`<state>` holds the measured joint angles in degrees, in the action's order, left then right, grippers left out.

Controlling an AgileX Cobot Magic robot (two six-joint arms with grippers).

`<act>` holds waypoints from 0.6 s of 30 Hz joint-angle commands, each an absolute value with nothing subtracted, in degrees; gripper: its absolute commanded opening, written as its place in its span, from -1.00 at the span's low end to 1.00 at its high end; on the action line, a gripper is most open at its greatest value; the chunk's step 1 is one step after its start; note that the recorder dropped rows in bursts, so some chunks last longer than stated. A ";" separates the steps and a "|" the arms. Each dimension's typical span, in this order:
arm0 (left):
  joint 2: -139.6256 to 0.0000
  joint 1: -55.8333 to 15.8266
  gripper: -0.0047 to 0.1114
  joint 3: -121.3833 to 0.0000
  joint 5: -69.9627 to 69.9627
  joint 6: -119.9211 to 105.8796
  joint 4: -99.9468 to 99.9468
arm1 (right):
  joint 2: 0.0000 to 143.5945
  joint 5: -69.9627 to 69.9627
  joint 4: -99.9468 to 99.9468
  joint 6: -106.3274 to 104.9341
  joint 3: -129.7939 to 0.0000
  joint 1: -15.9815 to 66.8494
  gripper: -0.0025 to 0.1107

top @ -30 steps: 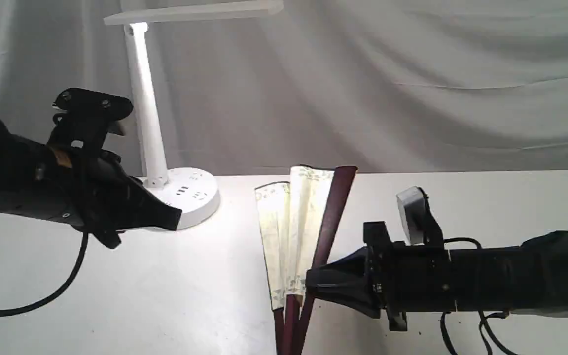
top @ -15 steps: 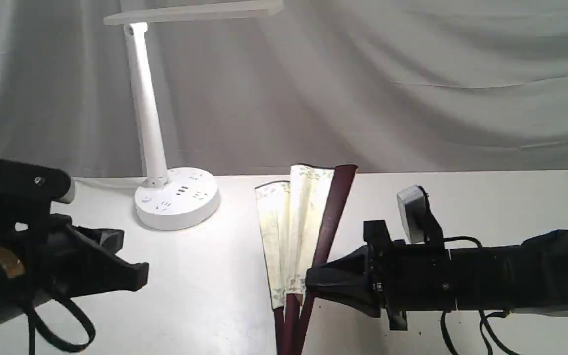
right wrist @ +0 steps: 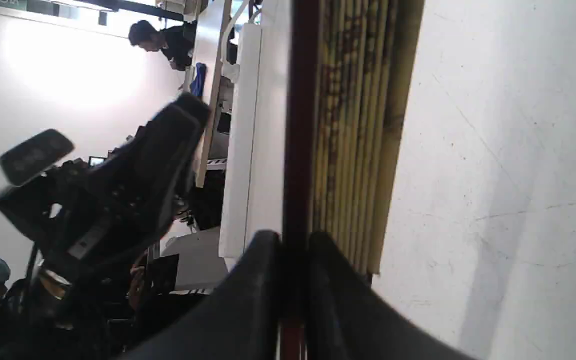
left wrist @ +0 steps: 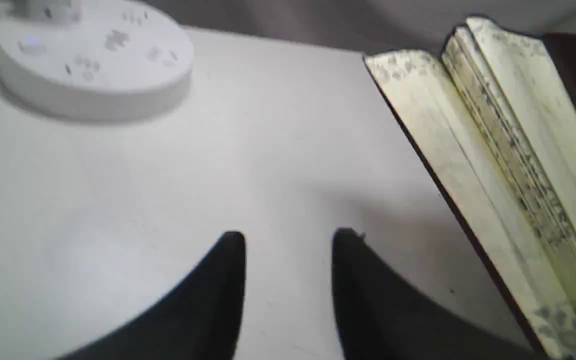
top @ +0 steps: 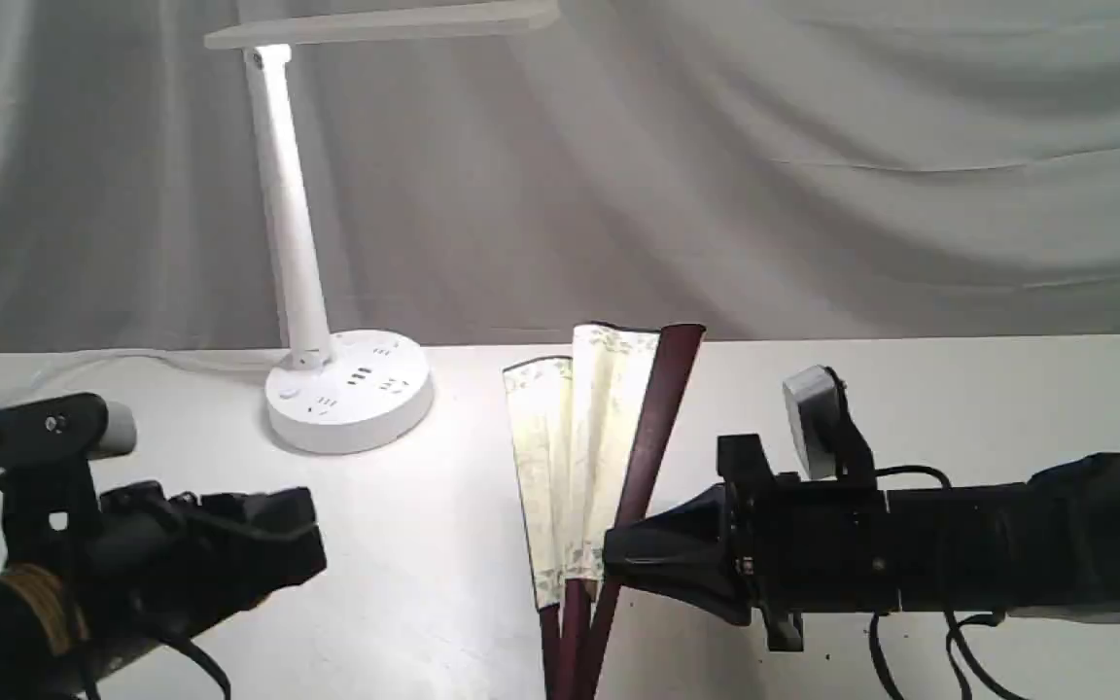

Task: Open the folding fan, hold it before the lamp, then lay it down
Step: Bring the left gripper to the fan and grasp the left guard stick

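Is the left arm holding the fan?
No, the left arm's jaws are open over the table, apart from the fan.

Low frontal exterior view toward the curtain [top: 813, 194]; wrist views close in, folding fan [top: 570, 437] common to all three.

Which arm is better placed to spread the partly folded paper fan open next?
Left. The right end effector is shut on the dark maroon guard of the cream pleated paper fan; the left end effector is open, empty and facing its free edge.
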<state>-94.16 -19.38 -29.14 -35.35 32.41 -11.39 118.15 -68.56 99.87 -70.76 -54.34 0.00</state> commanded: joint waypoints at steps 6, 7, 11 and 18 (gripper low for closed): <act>-103.50 -19.29 -0.14 -36.65 -37.18 69.79 -36.01 | 117.44 -69.96 99.95 -71.44 -54.11 0.00 -0.96; -104.39 -19.29 -0.14 -37.64 -39.03 72.37 -38.17 | 117.44 -69.96 99.95 -71.44 -54.11 0.00 -0.96; -108.36 -19.29 -0.14 -41.89 -45.75 82.71 -43.83 | 117.44 -69.96 99.95 -71.44 -54.11 0.00 -0.96; -116.69 -17.20 -0.14 -47.87 -57.28 97.46 -47.74 | 117.44 -69.96 99.95 -71.58 -54.11 0.00 -0.96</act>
